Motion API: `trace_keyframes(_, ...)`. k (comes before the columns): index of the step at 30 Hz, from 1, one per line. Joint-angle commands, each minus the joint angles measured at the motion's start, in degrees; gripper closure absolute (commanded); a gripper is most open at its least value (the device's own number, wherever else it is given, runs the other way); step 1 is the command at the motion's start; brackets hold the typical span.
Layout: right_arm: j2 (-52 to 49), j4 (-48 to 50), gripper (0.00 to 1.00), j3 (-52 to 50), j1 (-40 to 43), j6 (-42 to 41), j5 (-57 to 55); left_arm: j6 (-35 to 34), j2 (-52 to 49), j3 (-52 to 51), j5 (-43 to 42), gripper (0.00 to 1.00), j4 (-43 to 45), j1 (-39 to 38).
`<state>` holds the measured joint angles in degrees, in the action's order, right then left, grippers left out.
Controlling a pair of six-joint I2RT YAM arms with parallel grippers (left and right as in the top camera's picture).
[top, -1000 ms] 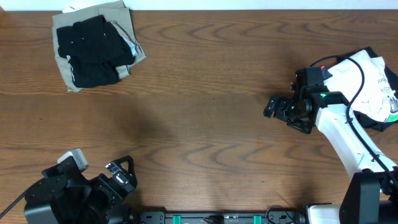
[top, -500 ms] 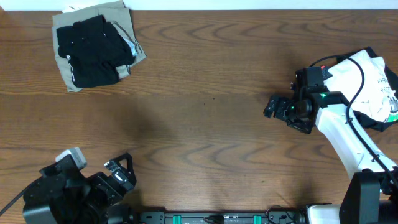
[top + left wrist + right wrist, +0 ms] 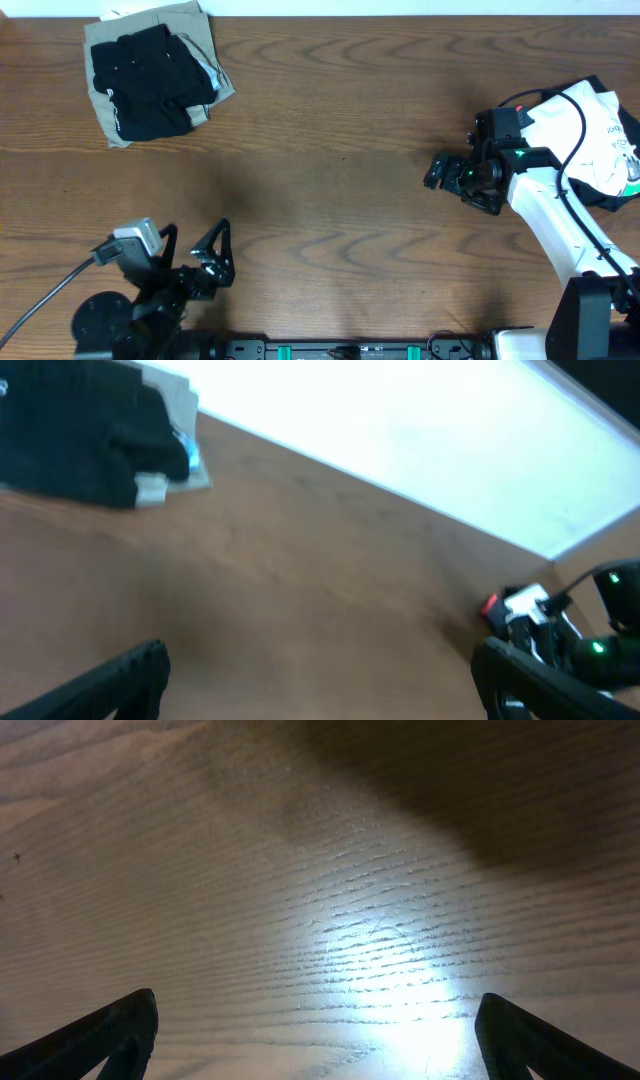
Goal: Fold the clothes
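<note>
Left claw (image 3: 320, 678) hangs with its fingers spread wide and nothing between them, well apart from the folded stack (image 3: 150, 75) and nearer the worktop's (image 3: 320, 130) front edge than that stack. Black cloth lies on top of tan cloth in the stack, at the far left corner. Right claw (image 3: 315, 1025) is likewise parted and empty over bare wood, far to the right of the stack. Farther right again, a white garment (image 3: 600, 135) lies crumpled beneath the right arm.

Clothes stack (image 3: 150, 80) at far left corner of table (image 3: 330, 200); garment (image 3: 603, 128) at right edge, well apart.
</note>
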<state>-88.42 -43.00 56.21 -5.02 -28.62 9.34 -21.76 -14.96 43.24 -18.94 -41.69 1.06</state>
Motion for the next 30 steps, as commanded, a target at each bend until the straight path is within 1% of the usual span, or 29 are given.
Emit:
trace_keyframes(1, 0.72, -0.09, 0.01, 0.68, 0.50, 0.44, -0.37, 2.99, 3.19, -5.42, 0.07, 0.02, 4.87, -0.28)
trace_keyframes(5, 0.72, -0.09, 0.01, 0.68, 0.50, 0.44, -0.35, 4.63, 6.38, -10.86, 0.09, 0.02, 10.93, -0.31)
trace_keyframes(12, 0.72, -0.09, 0.01, 0.68, 0.50, 0.44, -0.35, 8.87, 12.63, -20.46, 0.09, 0.02, 25.27, -0.28)
trace_keyframes(18, 0.72, -0.09, 0.01, 0.68, 0.50, 0.44, -0.37, 14.36, 14.84, -27.32, 0.07, 0.02, 33.79, -0.28)
trace_keyframes(22, 0.72, -0.09, 0.01, 0.68, 0.50, 0.44, -0.35, 20.41, 14.84, -30.12, 0.07, 0.02, 36.33, -0.28)
trace_keyframes(25, 0.72, -0.07, 0.01, 0.68, 0.50, 0.44, -0.35, 25.86, 14.84, -31.56, 0.11, 0.02, 36.35, -0.26)
trace_keyframes(30, 0.72, -0.07, 0.01, 0.68, 0.48, 0.44, -0.35, 32.54, 14.86, -34.23, 0.15, 0.02, 36.50, 0.31)
